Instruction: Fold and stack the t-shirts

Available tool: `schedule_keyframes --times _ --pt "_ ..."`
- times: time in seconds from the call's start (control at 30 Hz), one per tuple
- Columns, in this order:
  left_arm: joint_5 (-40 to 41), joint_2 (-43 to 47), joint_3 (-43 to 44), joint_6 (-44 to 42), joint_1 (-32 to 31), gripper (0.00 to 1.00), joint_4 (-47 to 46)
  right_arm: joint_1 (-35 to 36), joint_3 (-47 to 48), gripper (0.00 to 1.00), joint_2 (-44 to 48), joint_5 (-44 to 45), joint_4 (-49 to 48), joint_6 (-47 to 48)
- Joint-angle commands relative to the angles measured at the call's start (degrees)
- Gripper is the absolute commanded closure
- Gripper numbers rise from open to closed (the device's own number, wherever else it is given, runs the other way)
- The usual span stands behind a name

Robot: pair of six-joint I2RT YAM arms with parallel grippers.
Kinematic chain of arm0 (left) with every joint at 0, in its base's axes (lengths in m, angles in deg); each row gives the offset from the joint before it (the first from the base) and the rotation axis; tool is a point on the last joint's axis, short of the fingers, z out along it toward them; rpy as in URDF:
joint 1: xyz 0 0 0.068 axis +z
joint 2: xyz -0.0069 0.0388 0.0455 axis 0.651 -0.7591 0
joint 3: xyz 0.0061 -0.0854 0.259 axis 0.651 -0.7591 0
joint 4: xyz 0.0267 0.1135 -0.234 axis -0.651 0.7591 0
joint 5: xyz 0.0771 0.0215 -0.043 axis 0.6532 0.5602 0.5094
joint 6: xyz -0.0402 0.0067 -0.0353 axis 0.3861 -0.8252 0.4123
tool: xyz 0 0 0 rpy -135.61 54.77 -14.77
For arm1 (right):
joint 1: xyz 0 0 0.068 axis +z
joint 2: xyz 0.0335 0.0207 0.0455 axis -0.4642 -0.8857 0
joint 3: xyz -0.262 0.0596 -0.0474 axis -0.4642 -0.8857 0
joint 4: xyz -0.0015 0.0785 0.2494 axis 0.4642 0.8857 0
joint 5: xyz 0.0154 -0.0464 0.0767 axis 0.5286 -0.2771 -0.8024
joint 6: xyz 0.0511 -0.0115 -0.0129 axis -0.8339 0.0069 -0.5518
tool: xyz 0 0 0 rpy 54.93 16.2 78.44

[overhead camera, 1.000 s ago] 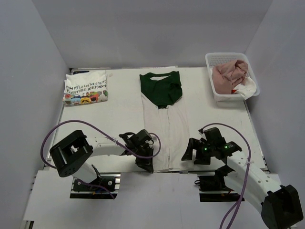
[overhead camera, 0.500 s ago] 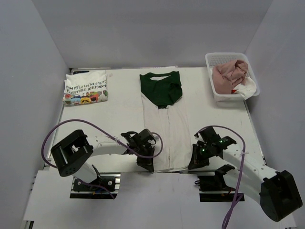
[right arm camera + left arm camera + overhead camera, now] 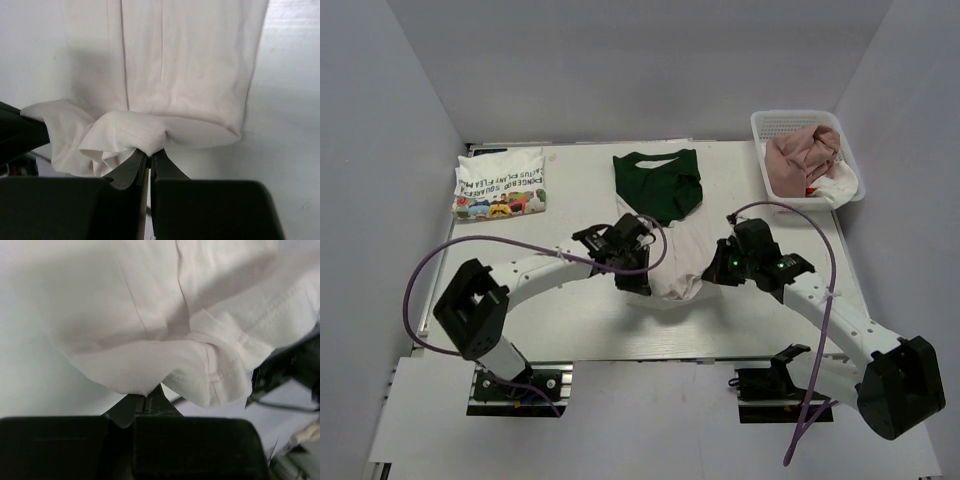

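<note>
The left gripper has its jaws pressed tight together on one corner of the near hem of the white t-shirt with dark green sleeves and collar. The right gripper has its jaws pressed tight on the other corner of that hem. A little bunch of cloth sticks out past each pair of jaws. The hem hangs in a soft curve between the two grippers, up off the table. The rest of the shirt lies beyond the jaws, with the green part farthest from them. Far to the left of the left jaws sits the folded t-shirt with cartoon figures. Far to the right of the right jaws is the white basket. The pink t-shirt and the white t-shirt with red on it lie inside it.
</note>
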Motion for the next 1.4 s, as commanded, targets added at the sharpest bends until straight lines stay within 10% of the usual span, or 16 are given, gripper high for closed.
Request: schedule_keyframes --times 0.0,0.5,1.07,1.1,1.13,1.23,1.27,1.37 --pt "4.7 -3.3 4.7 0.2 3.9 1.0 1.0 -0.1 3.0 1.0 -1.4 7.3 -9.1 -1.1" --pt "2.2 -21.8 32.2 -4.8 16.9 1.0 2.4 -1.6 17.6 1.0 -22.0 16.9 -22.0 3.7" --pt "-4.3 -34.5 42.5 -6.0 24.0 1.0 1.1 -6.0 37.5 1.0 -47.2 12.1 -18.3 1.2" --pt "-4.3 -35.0 42.5 -6.0 24.0 0.96 1.1 -6.0 37.8 1.0 -48.5 11.1 -18.2 1.3" --pt "-4.8 -35.0 42.5 -6.0 24.0 0.61 1.1 -6.3 38.7 0.69 -48.7 10.1 -17.4 1.2" --pt "-5.4 -32.8 41.9 -6.7 24.5 0.01 1.8 -6.4 39.0 0.29 -48.6 8.3 -15.9 2.5" --pt "-4.6 -31.7 40.6 -6.7 25.0 0.01 1.8 -6.1 38.6 0.1 -47.5 8.3 -15.2 4.4" --pt "-0.8 -25.3 32.4 -6.7 25.7 0.01 1.3 -5.5 30.9 0.1 -43.3 1.4 -18.3 5.8"
